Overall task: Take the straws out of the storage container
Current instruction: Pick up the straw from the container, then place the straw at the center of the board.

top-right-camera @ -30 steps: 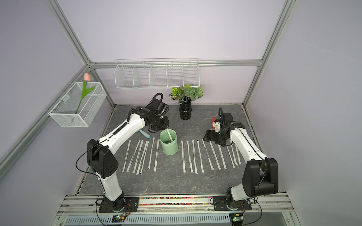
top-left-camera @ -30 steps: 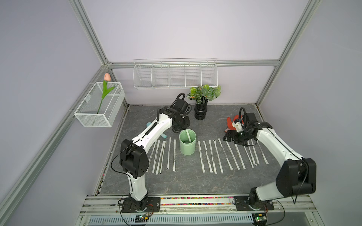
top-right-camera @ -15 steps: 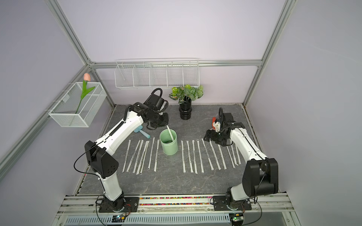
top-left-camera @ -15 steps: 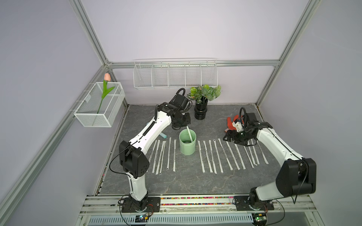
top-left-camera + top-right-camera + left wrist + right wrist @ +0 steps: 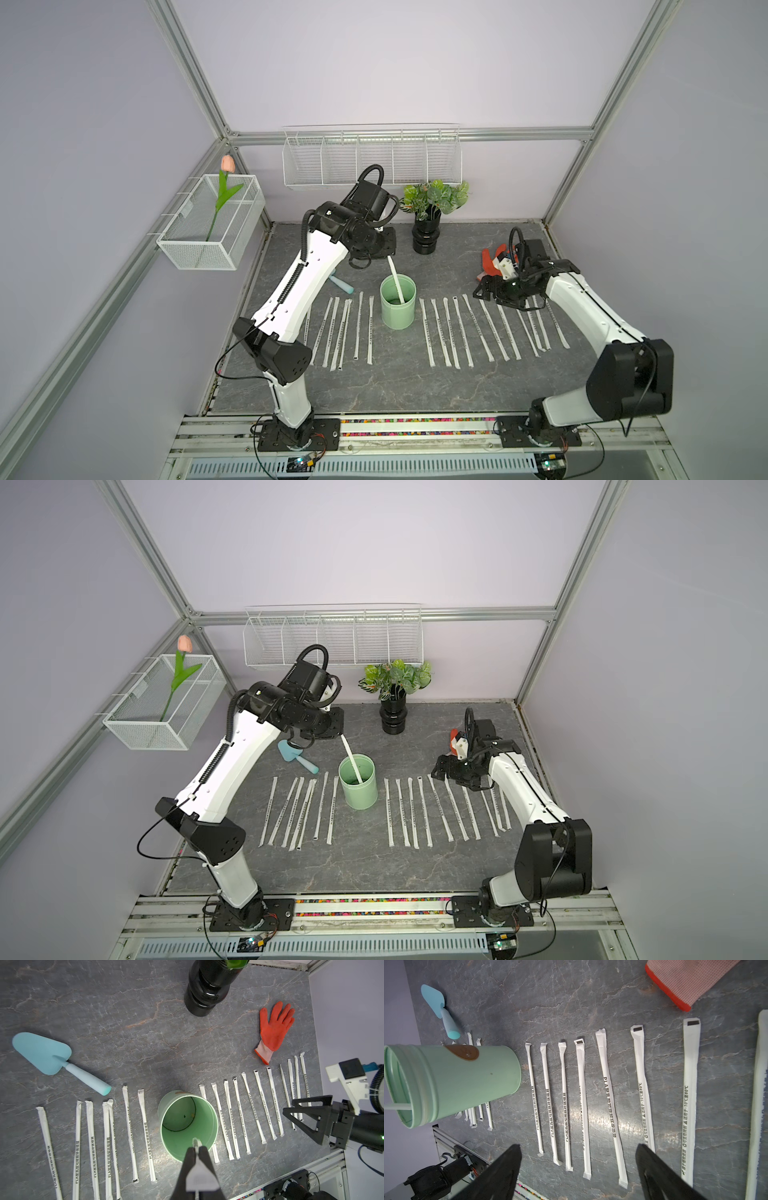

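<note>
The mint-green storage container (image 5: 397, 316) (image 5: 359, 796) stands upright mid-table. My left gripper (image 5: 384, 254) (image 5: 196, 1147) hangs above its far rim, shut on the top of one white straw (image 5: 395, 280) (image 5: 351, 760). That straw slants down with its lower end still inside the cup (image 5: 176, 1142), whose floor looks bare. Several wrapped straws lie in rows on the table to the left (image 5: 345, 328) and right (image 5: 461, 328) of the cup. My right gripper (image 5: 484, 291) (image 5: 578, 1147) is open low over the right row, holding nothing.
A light-blue trowel (image 5: 343, 284) (image 5: 41, 1051) lies behind the left row. A red glove (image 5: 274, 1028) lies at the back right, by my right wrist. The black vase with leaves (image 5: 424, 239) stands behind the cup. White wire baskets (image 5: 372, 160) (image 5: 212, 226) hang on the walls.
My left gripper has risen from the cup's mouth and pulled the straw up with it. The right arm has stayed where it was.
</note>
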Motion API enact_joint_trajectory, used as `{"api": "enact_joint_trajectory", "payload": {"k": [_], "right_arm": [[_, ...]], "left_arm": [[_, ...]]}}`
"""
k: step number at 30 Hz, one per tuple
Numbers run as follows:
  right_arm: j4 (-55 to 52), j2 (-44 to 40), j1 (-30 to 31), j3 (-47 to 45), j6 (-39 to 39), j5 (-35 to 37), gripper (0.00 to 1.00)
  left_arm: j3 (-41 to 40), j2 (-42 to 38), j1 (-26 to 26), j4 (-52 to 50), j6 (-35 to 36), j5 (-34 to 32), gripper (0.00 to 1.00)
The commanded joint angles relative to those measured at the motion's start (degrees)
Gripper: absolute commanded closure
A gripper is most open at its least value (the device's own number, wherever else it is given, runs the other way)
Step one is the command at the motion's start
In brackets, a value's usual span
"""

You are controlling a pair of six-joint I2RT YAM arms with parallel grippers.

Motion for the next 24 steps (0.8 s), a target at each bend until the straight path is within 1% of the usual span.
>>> {"api": "enact_joint_trajectory", "payload": {"k": [1,4,9,12,19,24], "right_arm": [[0.6,-1.6,-0.4,-0.2,0.3,-1.6,0.11],[0.2,-1.7,-0.4,-0.2,0.2,-1.6,0.11],[-0.9,-3.2,-0.4,0.0,-0.2,-1.3,0.11],[-1.1,-3.8,-0.3,0.1,-0.3,-1.3,0.11],[-2.1,-4.2,-0.4,0.8,-0.8,-1.2,0.11],[-2.5,-4.0,-0.3,1.0,-0.8,-1.1,0.11]], "left_arm": [[1.4,-3.1,-0.3,-3.3,1.5,-3.0,0.94],[2.9,-4.8,-0.2,-4.4,1.8,-5.1,0.94],[10.0,-5.2,0.5,-9.2,2.8,-8.4,0.94],[12.8,-5.3,1.6,-11.9,3.6,-10.9,0.94],[14.1,-7.2,6.6,-15.1,4.5,-14.8,0.95],[14.4,-7.3,8.7,-16.1,5.5,-16.8,0.95]]}}
